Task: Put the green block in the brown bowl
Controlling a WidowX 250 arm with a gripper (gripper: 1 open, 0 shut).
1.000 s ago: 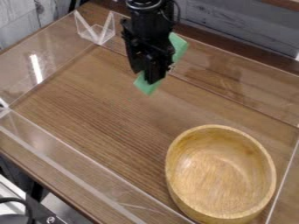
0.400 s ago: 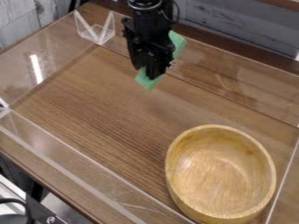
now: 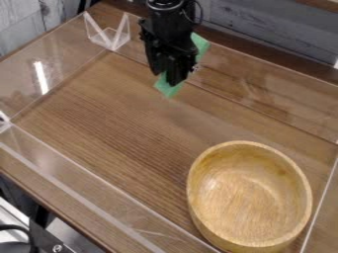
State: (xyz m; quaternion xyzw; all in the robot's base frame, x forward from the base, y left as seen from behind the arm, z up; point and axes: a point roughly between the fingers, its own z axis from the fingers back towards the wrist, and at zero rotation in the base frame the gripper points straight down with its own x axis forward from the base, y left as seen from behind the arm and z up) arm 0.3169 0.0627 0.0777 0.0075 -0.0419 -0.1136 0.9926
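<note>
The green block (image 3: 169,88) is a mint-green bar hanging tilted in the air over the far middle of the wooden table. My black gripper (image 3: 168,76) points down and is shut on the block's middle. One end of the block pokes out below the fingers and the other shows at the upper right of them. The brown bowl (image 3: 250,147) is a wide, light wooden bowl with a thick rim. It sits empty at the near right corner, well apart from the gripper.
Low clear plastic walls (image 3: 53,163) fence the wooden tabletop (image 3: 106,119) on the left and near sides. A clear folded plastic piece (image 3: 106,33) stands at the far left. A grey plank wall runs behind the table.
The gripper, still shut on the green block, has shifted a little toward the far side of the table. The bowl has not moved.
</note>
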